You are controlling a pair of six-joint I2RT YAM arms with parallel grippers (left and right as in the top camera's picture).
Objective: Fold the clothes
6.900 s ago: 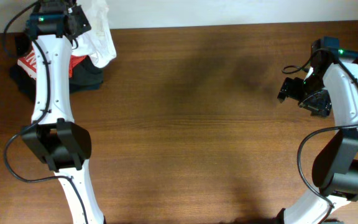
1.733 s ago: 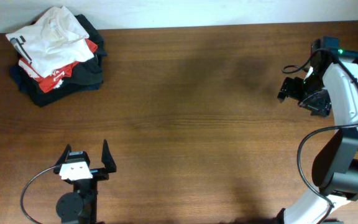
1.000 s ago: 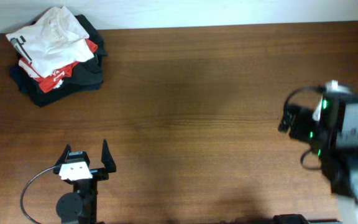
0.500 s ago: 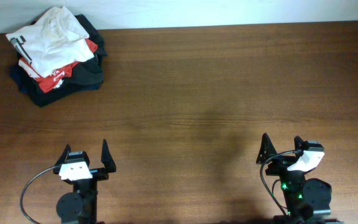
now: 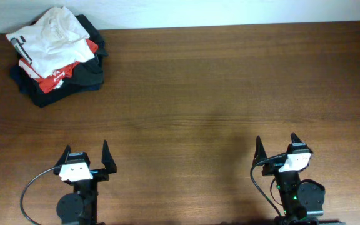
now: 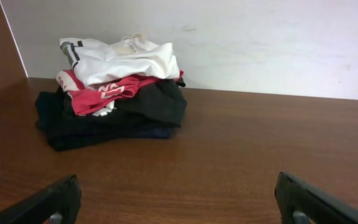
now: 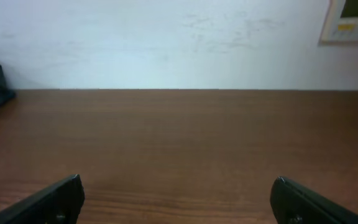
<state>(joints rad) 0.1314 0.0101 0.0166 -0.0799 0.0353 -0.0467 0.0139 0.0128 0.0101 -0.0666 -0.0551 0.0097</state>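
Noted white T-shirt (image 5: 52, 34) bunched atop pile at far-left table (image 5: 199, 94) corner, left pincer (image 5: 86, 151) and right pincer (image 5: 276, 141) spread, empty, well apart from it; risks snagging red T-shirt (image 5: 58, 73) underneath if pinched deep.

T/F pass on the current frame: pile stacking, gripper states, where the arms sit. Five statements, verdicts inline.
1. The white T-shirt tops the pile at the table's far-left corner. True.
2. The red T-shirt sits between it and the dark garments. True.
3. The left gripper grips the white T-shirt. False: it is open and empty at the near edge, away from the pile.
4. The right gripper is shut. False: its fingers are spread wide.
5. The white T-shirt is spread flat mid-table. False: it is bunched on the pile.
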